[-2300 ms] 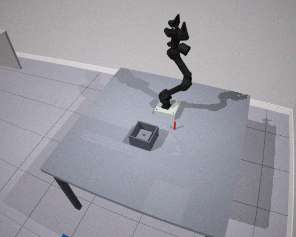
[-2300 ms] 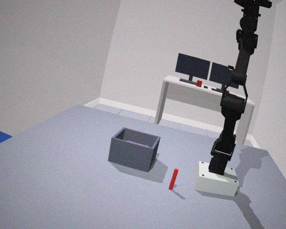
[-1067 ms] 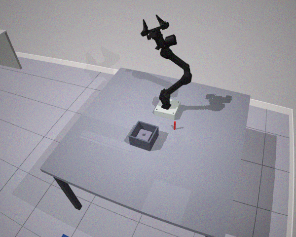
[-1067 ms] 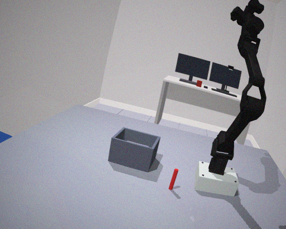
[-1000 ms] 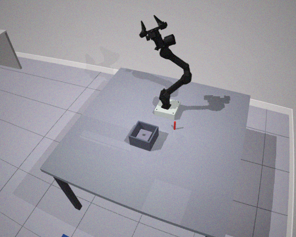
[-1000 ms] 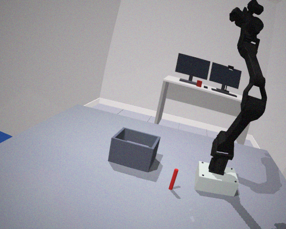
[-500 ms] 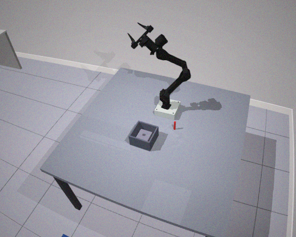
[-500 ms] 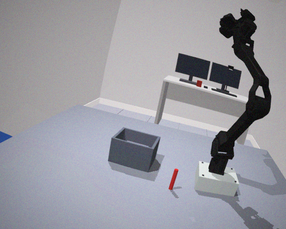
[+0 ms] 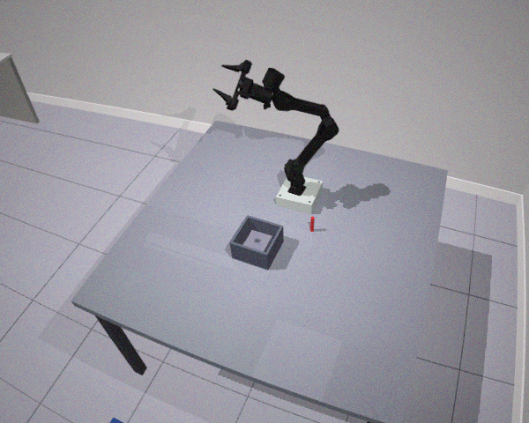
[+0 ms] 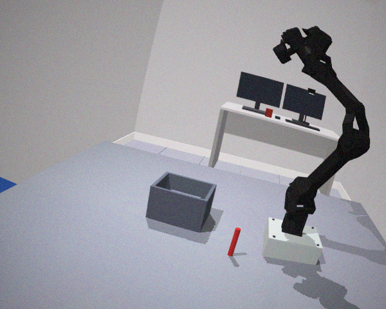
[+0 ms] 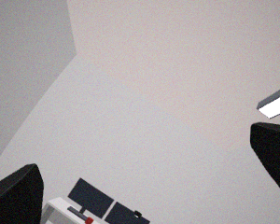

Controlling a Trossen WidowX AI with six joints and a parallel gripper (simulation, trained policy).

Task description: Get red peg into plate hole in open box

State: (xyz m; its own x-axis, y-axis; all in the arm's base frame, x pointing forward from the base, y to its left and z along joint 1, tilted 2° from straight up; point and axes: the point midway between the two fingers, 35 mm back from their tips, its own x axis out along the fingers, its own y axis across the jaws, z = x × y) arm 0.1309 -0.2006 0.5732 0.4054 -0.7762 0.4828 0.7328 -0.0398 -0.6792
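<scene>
One red peg (image 9: 312, 224) (image 10: 234, 241) upright on worktop (image 9: 201, 291) (image 10: 96, 246), between open box (image 9: 249, 256) (image 10: 175, 207) and arm's pale base (image 9: 293, 205) (image 10: 291, 252). Jaws (image 9: 218, 77) wide open, gripping nothing, raised well apart from peg.

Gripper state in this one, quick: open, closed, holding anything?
Gripper: open, holding nothing; the peg stands on the table.

We can read no text, label, brand, number or sign on any object in the three views; both monitor screens (image 10: 259, 89) (image 11: 91, 198) show plain dark.
</scene>
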